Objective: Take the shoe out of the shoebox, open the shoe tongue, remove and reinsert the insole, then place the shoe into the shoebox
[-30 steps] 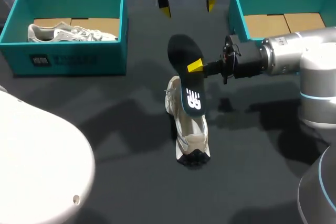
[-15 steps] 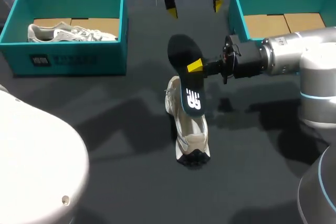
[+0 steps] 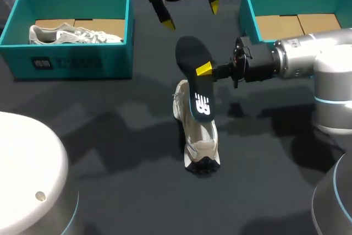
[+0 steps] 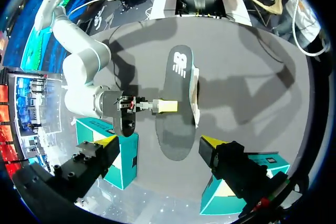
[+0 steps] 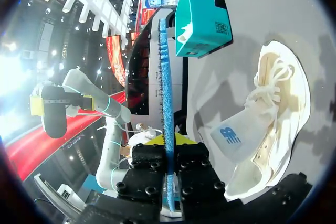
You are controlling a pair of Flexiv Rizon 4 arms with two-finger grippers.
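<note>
My right gripper [image 3: 204, 70] is shut on a dark insole [image 3: 195, 83], gripping its edge and holding it tilted above a white shoe [image 3: 199, 138] that lies on the dark table. In the right wrist view the insole [image 5: 166, 77] shows edge-on between the fingers of that gripper [image 5: 168, 139], with the shoe [image 5: 268, 114] lying beside it. My left gripper [image 3: 191, 16] hangs open beyond the insole's far end, holding nothing. In the left wrist view the insole [image 4: 176, 98] lies ahead of that open gripper [image 4: 159, 142], clear of both fingers.
A teal shoebox [image 3: 71, 61] at the back left holds a second white shoe [image 3: 71, 34]. Another teal shoebox [image 3: 245, 4] at the back right shows only its cardboard floor. My right arm [image 3: 308, 61] stretches across in front of that box.
My left gripper has shifted a little left and turned above the far end of the insole. Its arm has drawn back at the view's lower left. The right gripper and insole have kept still.
</note>
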